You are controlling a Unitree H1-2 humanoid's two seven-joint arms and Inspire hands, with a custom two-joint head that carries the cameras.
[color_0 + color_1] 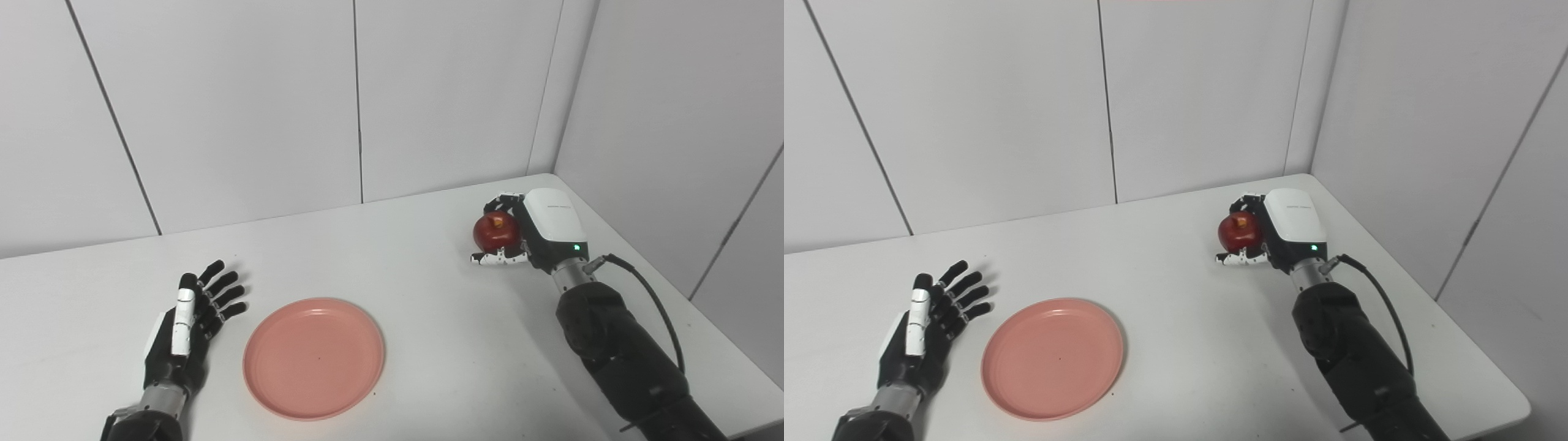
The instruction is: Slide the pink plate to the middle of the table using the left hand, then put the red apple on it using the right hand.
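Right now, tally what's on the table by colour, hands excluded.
Pink: 1, the plate, empty
Red: 1, the apple, held in the right hand
Total: 2

The left hand [184,321] lies low near the front left, palm turned inward, fingers [223,291] straight and fanned apart, holding nothing. Its forearm enters at the bottom left corner. The right arm reaches far forward from the bottom right, a black cable looping beside the wrist. The right hand [527,229] curls around a red apple [495,231], seemingly gripping it
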